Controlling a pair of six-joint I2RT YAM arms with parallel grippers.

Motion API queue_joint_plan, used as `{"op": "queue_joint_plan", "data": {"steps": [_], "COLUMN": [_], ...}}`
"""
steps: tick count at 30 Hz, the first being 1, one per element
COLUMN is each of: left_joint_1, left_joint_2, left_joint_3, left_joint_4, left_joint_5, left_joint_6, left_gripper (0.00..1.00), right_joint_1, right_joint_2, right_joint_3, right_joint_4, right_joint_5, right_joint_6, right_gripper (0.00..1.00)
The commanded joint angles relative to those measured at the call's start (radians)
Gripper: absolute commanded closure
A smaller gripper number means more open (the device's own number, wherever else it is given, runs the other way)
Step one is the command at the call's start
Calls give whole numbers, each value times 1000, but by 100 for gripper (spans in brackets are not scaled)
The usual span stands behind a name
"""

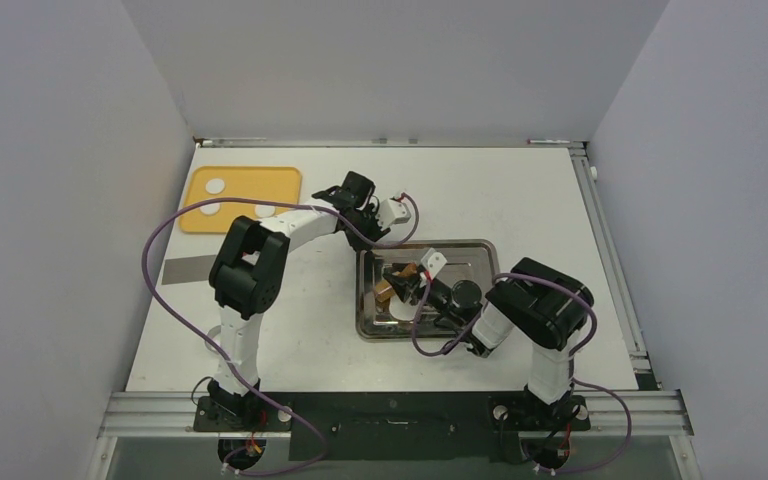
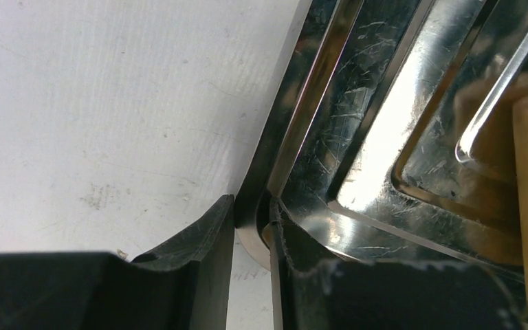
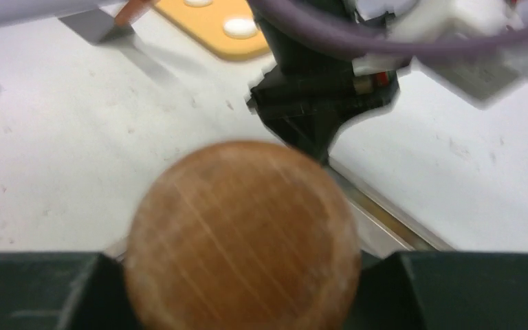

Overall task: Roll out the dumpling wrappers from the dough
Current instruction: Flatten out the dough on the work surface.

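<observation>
Three white dough lumps (image 1: 215,185) lie on a yellow tray (image 1: 280,180) at the far left; two dough lumps (image 3: 240,27) also show in the right wrist view. A flat white dumpling wrapper (image 1: 392,316) lies in the metal tray (image 1: 480,245). My left gripper (image 1: 368,238) (image 2: 252,203) straddles the far-left corner rim of the metal tray (image 2: 357,137), one finger outside and one inside, shut on it. My right gripper (image 1: 405,283) (image 3: 247,256) is shut on a wooden rolling pin (image 3: 244,234), held over the tray just beyond the wrapper.
A grey flat sheet (image 1: 185,268) lies on the white table near the left wall. The left arm's wrist (image 3: 316,103) hangs close beyond the rolling pin. The metal tray's rim (image 3: 378,206) runs below it. White walls enclose the table on three sides.
</observation>
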Motion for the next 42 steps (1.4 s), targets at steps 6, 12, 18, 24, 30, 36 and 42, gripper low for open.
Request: {"op": "queue_joint_plan", "data": {"steps": [6,12,18,24,30,36,42], "left_joint_1": [-6,-6,-11,-16,-17,-17,-19], "left_joint_2": [41,45,47,45,44,44,42], "left_joint_3": [-24,-20,-23,-28,-31,-31,-32], "left_joint_4": [-116,-119,-113,-109,-108,-109,-110], "left_joint_5": [-28,-30,-41,-50,-52,-53,-50], "left_joint_6": [12,10,9,10,12,12,12], "left_gripper": [100,100,100,100,100,100,100], "right_joint_1": [13,27,54,80,108,147,209], "right_joint_2": [-27,-103,-302,-402,-394,-246,-157], "right_joint_3": [-194,-174,-133,-82,-169,-245,-324], "right_joint_4": [27,6,-81,-116,-109,-39,74], "right_joint_5": [152,156,244,255,259,363,469], "right_joint_6": [-55,-51,-48,-78,-61,-90,-38], "right_gripper": [92,92,92,92,92,92,92]}}
